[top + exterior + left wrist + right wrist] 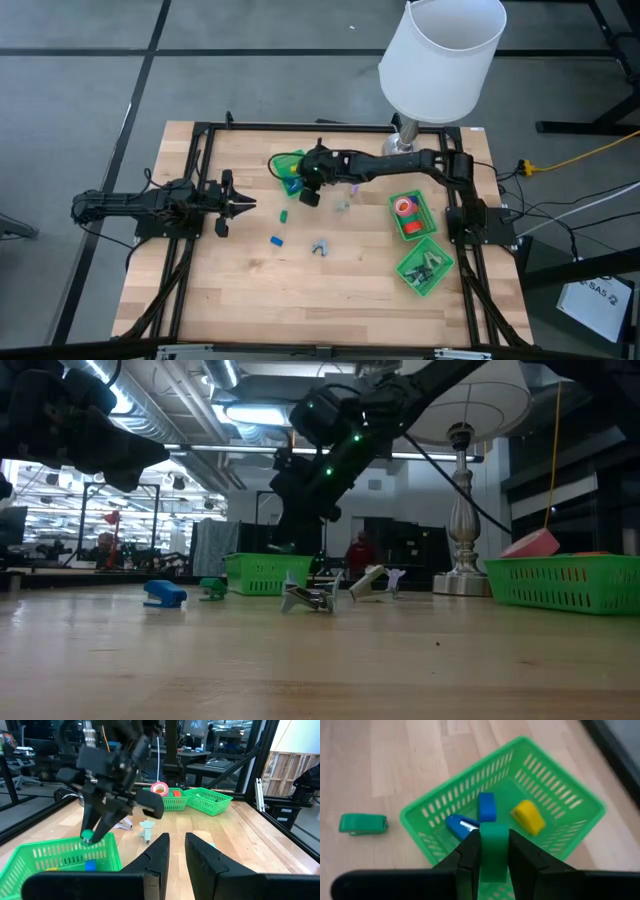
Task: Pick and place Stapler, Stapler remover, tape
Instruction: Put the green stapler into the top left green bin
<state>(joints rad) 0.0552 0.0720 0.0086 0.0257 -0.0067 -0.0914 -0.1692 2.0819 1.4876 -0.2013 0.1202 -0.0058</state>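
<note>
Hardly any writing is showing at this moment. In the high view, a white box (pixel 597 301) is lying on the floor beyond the table's right corner, and it is carrying dark print that seems to read "SA5", though the letters are too small to be sure.

Two dark, jointed arms with black cabling; small green lights glow on one.

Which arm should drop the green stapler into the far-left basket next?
The right. Its gripper is shut on the green stapler directly above the basket, which holds two blue staplers and a yellow one. The left gripper waits empty at the table's left, away from the basket.
</note>
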